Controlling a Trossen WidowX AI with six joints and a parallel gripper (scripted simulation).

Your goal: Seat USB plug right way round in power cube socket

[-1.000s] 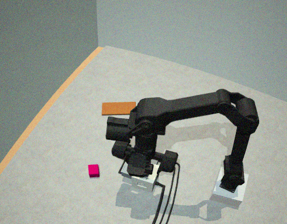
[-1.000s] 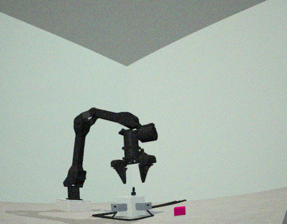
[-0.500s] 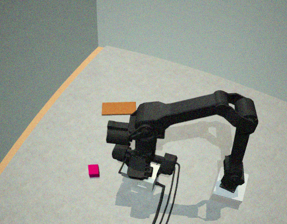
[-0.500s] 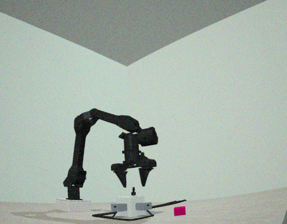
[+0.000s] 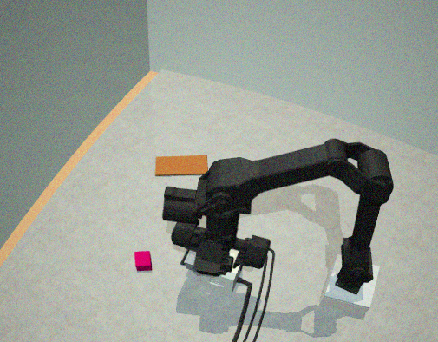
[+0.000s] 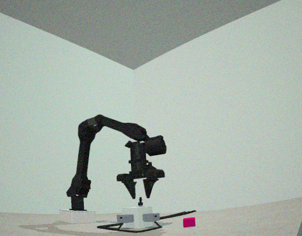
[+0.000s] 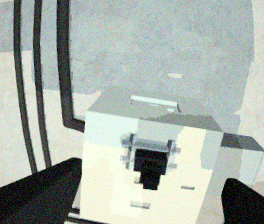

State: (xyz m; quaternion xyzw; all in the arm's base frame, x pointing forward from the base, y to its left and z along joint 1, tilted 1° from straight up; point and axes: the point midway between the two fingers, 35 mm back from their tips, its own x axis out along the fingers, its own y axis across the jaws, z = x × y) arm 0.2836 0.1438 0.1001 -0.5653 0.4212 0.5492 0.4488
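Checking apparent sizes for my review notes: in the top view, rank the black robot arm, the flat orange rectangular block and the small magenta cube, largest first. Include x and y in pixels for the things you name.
1. Black robot arm [image 5: 290, 169] [image 6: 84, 150]
2. Flat orange rectangular block [image 5: 181, 166]
3. Small magenta cube [image 5: 142, 260] [image 6: 189, 222]
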